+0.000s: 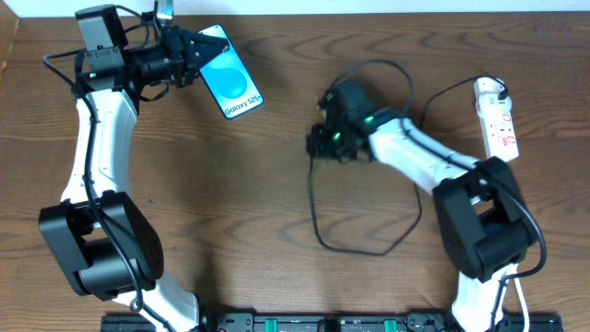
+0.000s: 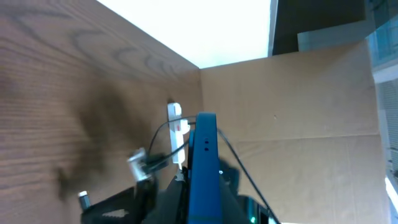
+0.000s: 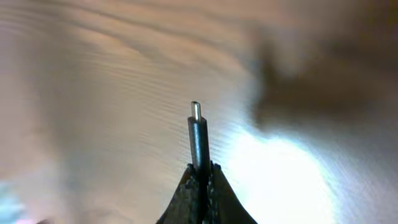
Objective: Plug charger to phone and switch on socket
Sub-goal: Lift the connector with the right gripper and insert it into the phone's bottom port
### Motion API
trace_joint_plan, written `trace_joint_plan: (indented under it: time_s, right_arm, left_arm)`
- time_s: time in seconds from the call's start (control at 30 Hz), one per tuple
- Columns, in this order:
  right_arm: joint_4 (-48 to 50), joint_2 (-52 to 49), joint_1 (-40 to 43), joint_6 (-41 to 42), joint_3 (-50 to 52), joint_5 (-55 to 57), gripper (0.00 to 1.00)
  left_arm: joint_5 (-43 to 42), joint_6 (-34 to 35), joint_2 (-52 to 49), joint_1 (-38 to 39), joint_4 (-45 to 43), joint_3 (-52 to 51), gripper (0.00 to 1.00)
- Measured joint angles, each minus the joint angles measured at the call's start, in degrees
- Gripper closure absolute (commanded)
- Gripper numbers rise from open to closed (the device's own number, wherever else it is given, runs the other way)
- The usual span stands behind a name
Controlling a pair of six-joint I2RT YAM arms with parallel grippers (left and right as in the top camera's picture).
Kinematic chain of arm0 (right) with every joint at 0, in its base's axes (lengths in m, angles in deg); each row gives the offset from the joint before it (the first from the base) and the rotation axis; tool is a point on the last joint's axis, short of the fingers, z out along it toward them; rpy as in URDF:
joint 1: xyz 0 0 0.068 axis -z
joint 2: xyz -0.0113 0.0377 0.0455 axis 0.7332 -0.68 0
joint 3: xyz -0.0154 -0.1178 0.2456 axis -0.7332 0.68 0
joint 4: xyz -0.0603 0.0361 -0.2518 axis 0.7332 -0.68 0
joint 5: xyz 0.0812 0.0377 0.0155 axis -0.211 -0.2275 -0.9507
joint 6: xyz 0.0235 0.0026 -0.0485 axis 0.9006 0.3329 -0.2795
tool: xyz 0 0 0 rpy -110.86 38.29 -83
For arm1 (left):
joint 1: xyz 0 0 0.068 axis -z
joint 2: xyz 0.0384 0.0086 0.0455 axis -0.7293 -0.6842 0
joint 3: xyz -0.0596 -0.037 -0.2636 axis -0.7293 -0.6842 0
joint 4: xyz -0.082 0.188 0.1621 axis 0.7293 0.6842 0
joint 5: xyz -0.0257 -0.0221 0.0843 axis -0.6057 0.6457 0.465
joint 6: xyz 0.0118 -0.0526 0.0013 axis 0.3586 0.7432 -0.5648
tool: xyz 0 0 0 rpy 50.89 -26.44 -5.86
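Tabletop (image 1: pixel 230 184), left hand (image 1: pixel 195 48) holding phone (image 1: pixel 232 81), right hand (image 3: pixel 200 171) charger (image 3: pixel 198 140)

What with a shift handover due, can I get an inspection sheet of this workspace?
Surface: wooden table, brown wood grain, bare in the middle apart from cable.
Job's things: phone, blue screen up, at the far left; charger plug tip, unplugged, pointing out of the right gripper; power strip at the right edge.
Clutter: nothing seen.
Grippers: left gripper shut on the phone; right gripper shut on the charger plug tip.
Cables: black charger cable in loose loops across the table centre.
Surroundings: cardboard wall beyond the table edge.
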Motion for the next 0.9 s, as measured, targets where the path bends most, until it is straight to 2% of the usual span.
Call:
trace_joint_plan:
  time_s: [0.17, 0.4, 0.67, 0.8, 0.9]
  right_arm:
    - [12.72, -0.02, 4.96, -5.9, -0.04, -21.2, 0.99]
    - [25.77, -0.02, 5.42, -9.77, -0.04, -40.57, 0.99]
    - [30.36, -0.02, 3.72, -10.86, -0.04, -49.92, 0.99]
    - [32.2, 0.0, 3.61, -10.82, -0.04, -52.0, 0.99]
    - [38.23, -0.02, 3.63, -8.76, -0.02, -54.01, 0.99]
  left_arm:
    - [0.11, 0.0, 0.0, 0.0, -2.29, 0.0, 0.93]
    - [-0.2, 0.02, 0.0, 0.0, -4.26, -0.02, 0.92]
    - [-0.59, 0.39, 0.0, 0.0, -8.37, -0.04, 0.93]
    - [-0.79, 3.34, 0.0, 0.0, -14.53, -0.17, 0.92]
    - [-1.38, 7.58, 0.0, 0.0, -21.33, -0.35, 0.92]
